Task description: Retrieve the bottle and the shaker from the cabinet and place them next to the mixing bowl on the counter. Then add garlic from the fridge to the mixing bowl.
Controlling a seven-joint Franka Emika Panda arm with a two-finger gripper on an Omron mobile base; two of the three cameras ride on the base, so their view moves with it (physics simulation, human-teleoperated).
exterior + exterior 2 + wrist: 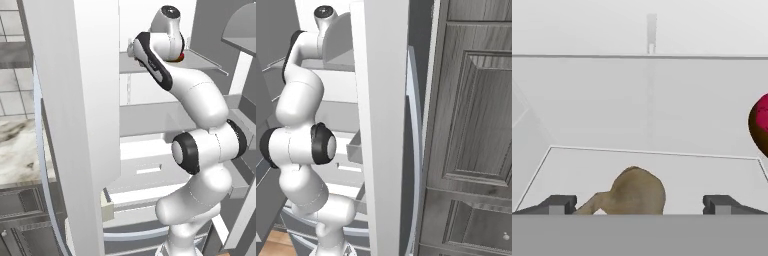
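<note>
The fridge (80, 100) stands open, and my arm reaches into its pale interior at an upper shelf (200, 61). In the hand view the garlic (634, 192), a tan-brown bulb, lies on a clear shelf right between my two fingertips. My gripper (640, 205) is open, with the right finger (559, 204) well clear of the bulb and the left fingertip close against its neck. The counter (17, 150) shows at the left of the left base view. The bottle, the shaker and the mixing bowl are out of view.
A dark red round item (760, 126) sits on the same shelf to the right of the garlic. The open fridge door (383, 125) stands close beside my arm. Dark grey cabinet doors (471, 130) rise at the right.
</note>
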